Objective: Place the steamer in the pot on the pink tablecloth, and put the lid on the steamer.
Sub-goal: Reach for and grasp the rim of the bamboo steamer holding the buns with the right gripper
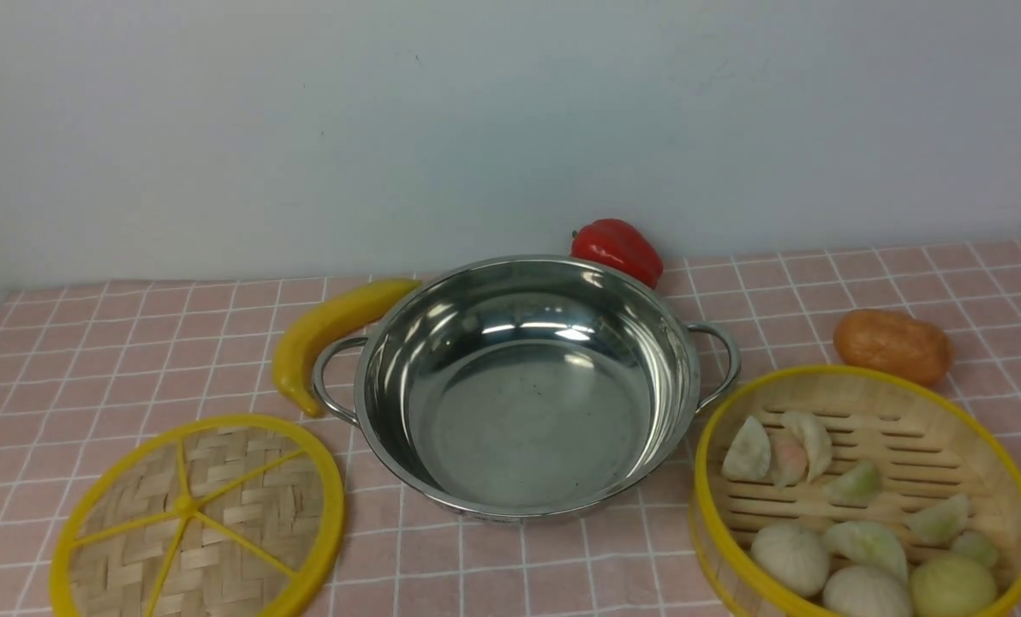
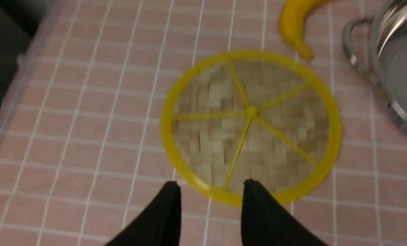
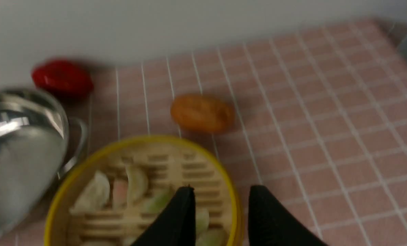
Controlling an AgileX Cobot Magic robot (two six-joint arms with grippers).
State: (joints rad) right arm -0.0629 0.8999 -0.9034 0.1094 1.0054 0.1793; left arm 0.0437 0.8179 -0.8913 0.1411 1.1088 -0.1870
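The empty shiny pot (image 1: 528, 411) stands in the middle of the pink tablecloth (image 1: 91, 360). To its right stands the steamer (image 1: 862, 371), a yellow-rimmed bamboo basket holding several dumplings. The flat woven lid (image 1: 194, 514) lies left of the pot. Neither gripper shows in the front view. In the left wrist view my left gripper (image 2: 211, 184) hovers open over the near rim of the lid (image 2: 251, 123), holding nothing. In the right wrist view my right gripper (image 3: 223, 188) stands open above the rim of the steamer (image 3: 145, 138), one finger over the basket, the other over the cloth.
A yellow banana (image 1: 331, 330) lies against the pot's left handle. A red pepper (image 1: 617, 247) sits behind the pot near the wall. A brown potato (image 1: 892, 344) lies behind the steamer. The table's left edge shows in the left wrist view.
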